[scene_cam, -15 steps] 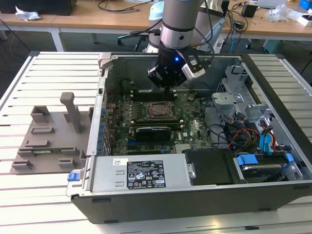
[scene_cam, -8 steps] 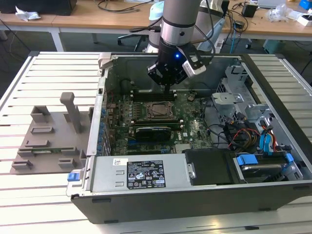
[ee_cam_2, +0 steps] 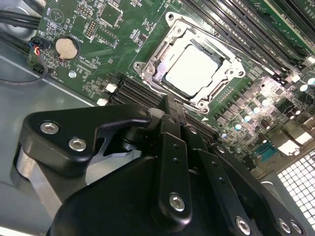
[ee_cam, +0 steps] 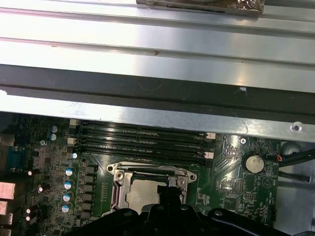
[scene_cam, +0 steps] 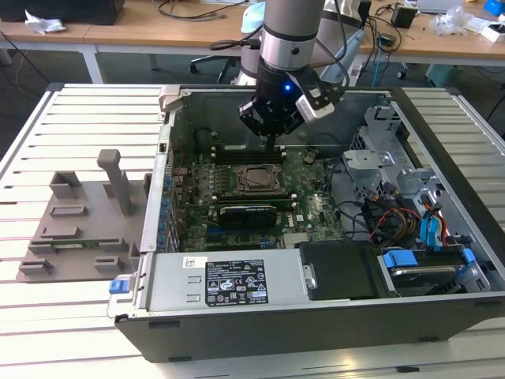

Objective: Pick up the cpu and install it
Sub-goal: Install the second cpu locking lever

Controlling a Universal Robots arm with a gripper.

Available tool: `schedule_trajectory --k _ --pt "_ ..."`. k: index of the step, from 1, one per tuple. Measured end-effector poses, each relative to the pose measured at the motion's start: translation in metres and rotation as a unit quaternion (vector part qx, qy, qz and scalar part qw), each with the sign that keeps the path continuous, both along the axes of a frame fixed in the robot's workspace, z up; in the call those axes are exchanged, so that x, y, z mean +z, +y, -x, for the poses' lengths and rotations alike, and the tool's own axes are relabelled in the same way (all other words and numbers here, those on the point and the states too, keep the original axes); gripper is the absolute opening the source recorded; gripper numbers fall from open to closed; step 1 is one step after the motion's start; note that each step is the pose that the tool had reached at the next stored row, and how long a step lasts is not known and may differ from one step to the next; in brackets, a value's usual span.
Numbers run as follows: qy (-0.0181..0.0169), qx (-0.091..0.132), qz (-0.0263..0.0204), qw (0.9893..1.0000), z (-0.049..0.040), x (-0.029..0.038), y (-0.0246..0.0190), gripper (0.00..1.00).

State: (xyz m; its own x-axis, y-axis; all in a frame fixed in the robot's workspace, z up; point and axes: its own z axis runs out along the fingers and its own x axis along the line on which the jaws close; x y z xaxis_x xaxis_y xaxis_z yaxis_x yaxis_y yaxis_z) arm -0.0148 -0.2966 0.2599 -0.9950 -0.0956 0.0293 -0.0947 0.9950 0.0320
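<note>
The cpu (ee_cam_2: 194, 69), a silvery-white square chip, lies flat inside the metal socket frame (ee_cam_2: 147, 71) on the green motherboard (ee_cam_2: 123, 39); the first wrist view shows the cpu (ee_cam: 140, 194) in the same frame. In the exterior view the socket (scene_cam: 254, 178) sits mid-board. My gripper (scene_cam: 274, 144) hangs just above the board, close to the socket's edge on the memory-slot side. Its fingers (ee_cam_2: 172, 115) are pressed together into one narrow bar, and the gripper (ee_cam_2: 170, 101) is shut with nothing in it. The gripper (ee_cam: 165, 189) tip overlaps one corner of the chip in the first wrist view.
The open computer case (scene_cam: 442, 134) lies on a slatted metal table (scene_cam: 79, 118). Black memory slots (ee_cam: 142, 140) run beside the socket. A power supply (scene_cam: 229, 280), cables (scene_cam: 394, 217) and blue-tabbed drive bays (scene_cam: 430, 264) fill the case's near side. A grey fixture (scene_cam: 87, 225) stands at the exterior view's left.
</note>
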Motion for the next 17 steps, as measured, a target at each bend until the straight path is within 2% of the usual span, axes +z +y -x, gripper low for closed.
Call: schedule_trajectory --k 10,17 --pt "0.0000 0.000 0.0000 1.0000 0.0000 0.0001 -0.0005 0.11" --pt "0.0000 0.000 -0.0022 1.0000 0.0001 -0.0002 -0.0120 0.11"
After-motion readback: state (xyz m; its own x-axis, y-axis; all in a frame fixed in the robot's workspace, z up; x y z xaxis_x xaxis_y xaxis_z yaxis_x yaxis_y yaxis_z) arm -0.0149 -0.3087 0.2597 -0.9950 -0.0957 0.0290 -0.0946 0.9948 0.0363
